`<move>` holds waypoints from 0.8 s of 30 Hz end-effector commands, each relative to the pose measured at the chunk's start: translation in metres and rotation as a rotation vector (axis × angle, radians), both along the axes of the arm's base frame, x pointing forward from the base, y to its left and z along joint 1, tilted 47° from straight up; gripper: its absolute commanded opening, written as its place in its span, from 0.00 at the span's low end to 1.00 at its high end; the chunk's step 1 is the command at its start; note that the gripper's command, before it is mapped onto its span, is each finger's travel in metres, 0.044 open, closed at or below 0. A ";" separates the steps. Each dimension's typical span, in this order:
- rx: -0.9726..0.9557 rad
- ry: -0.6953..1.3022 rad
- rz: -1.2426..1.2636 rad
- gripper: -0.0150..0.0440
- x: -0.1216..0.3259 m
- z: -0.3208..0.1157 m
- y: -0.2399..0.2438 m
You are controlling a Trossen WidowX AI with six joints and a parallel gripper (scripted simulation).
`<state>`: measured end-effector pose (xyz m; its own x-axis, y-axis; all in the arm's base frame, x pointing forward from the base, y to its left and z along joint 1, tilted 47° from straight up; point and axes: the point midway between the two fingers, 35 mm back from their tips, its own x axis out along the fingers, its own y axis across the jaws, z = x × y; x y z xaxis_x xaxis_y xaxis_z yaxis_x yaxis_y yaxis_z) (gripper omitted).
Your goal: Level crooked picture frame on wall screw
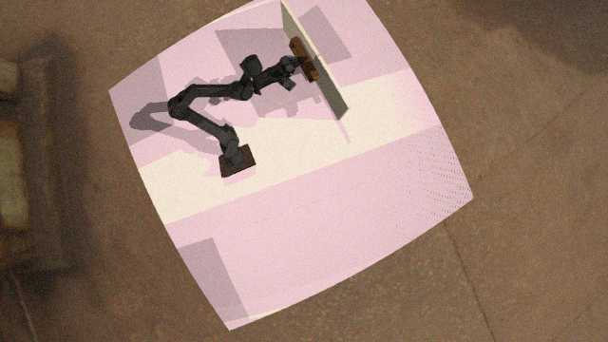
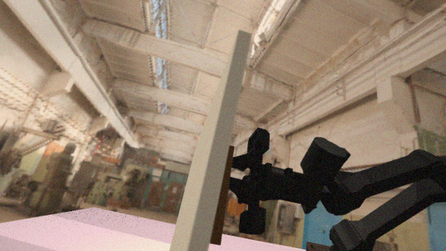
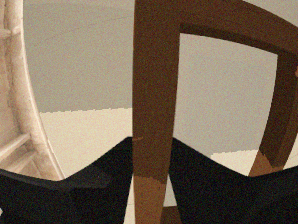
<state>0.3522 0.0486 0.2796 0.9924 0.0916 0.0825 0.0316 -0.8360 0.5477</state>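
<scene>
The brown picture frame [image 1: 312, 73] [image 2: 218, 216] [image 3: 156, 75] is against the upright wall panel [image 1: 336, 102] [image 2: 205, 167] [image 3: 75, 60]. My gripper [image 1: 303, 61] [image 2: 233, 173] [image 3: 150, 143] is shut on the frame's left side bar, with one finger on each side of it. In the wrist view this bar runs nearly upright, and the top bar slopes down to the right. The screw and the notched strip are hidden. The exterior view shows the frame almost edge-on, so its tilt cannot be told there.
The wall panel stands on the pink and cream table [image 1: 309, 228] [image 2: 104, 231]. The black arm [image 1: 214, 90] [image 2: 383, 174] reaches to the wall from its dark base [image 1: 246, 166]. The panel's side edge shows at the left in the wrist view. Shadows lie across the table.
</scene>
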 end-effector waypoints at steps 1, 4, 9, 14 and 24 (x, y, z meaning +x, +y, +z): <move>0.004 -0.006 -0.008 0.25 0.000 0.001 -0.002; 0.004 -0.006 -0.008 0.25 0.000 0.001 -0.001; 0.004 -0.006 -0.008 0.25 0.000 0.000 0.000; 0.004 -0.006 -0.008 0.25 0.000 0.000 0.002; 0.004 -0.006 -0.008 0.25 0.000 -0.001 0.005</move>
<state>0.3518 0.0544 0.2788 0.9918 0.0925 0.0887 0.0294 -0.8379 0.5451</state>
